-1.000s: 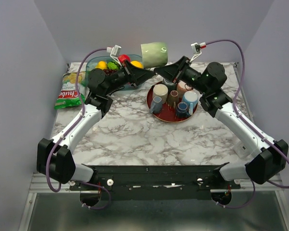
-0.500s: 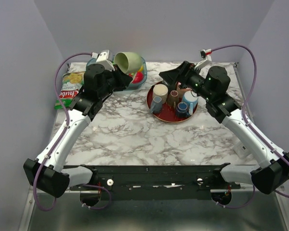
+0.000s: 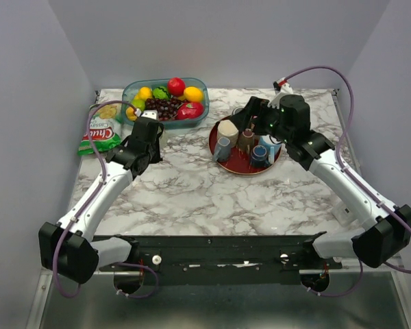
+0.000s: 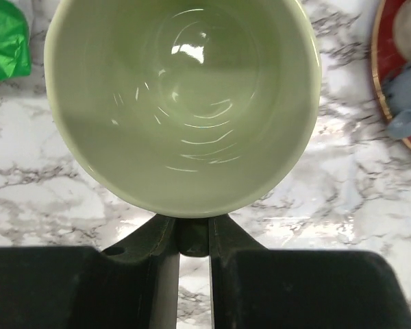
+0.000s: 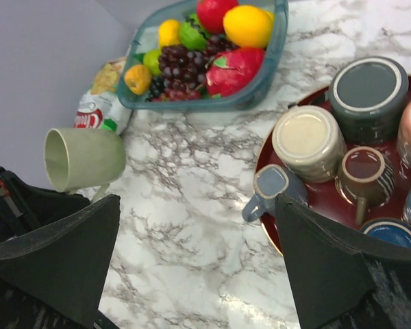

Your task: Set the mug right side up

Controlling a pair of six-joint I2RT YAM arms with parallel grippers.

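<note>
A pale green mug [image 4: 181, 103] is in my left gripper [image 4: 192, 236], whose fingers are closed on its lower side. Its open mouth faces the left wrist camera, with marble table behind it. In the right wrist view the green mug [image 5: 85, 159] hangs left of the tray, mouth towards my left gripper, handle below. In the top view my left gripper [image 3: 149, 131] is low over the table and hides the mug. I cannot tell if the mug touches the table. My right gripper [image 5: 198, 267] is open and empty, above the tray's left edge [image 3: 250, 115].
A red tray [image 3: 241, 167] holds several mugs, among them a cream one [image 3: 227, 129] and a small blue one [image 3: 222, 147]. A teal basket [image 3: 131, 89] of fruit stands at the back. A green chip bag [image 3: 99, 133] lies at the left.
My left arm has brought the green mug down from high near the back to low over the table, left of the tray. My right gripper has drawn back and dropped over the tray.
</note>
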